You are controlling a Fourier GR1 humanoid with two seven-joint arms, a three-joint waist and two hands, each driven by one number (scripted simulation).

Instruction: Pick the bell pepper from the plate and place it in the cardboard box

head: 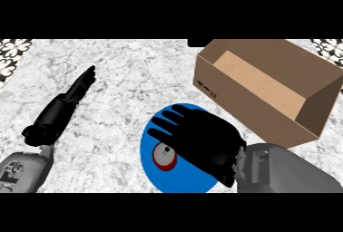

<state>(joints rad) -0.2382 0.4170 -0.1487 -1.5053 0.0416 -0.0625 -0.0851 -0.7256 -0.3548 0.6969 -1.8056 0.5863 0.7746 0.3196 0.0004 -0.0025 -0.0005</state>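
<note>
In the head view, the right hand (201,138) hangs over the blue plate (153,170), palm down, its fingers spread apart and pointing up and to the left, not closed on anything. Just under the heel of its fingers, on the side toward the left arm, the red pepper (163,156) lies on the plate, partly hidden by the hand; whether the hand touches it I cannot tell. The plate shows around and below the hand, on the marble counter (127,81). Past the hand's far right side stands the open cardboard box (268,90), its near corner close to the wrist and just beside the plate's edge, its opening facing up and toward the hand. Well off to the right hand's left, the left hand (79,86) rests at the end of its grey forearm with fingers straight, held together and pointing away, holding nothing, well apart from plate, pepper and box.
</note>
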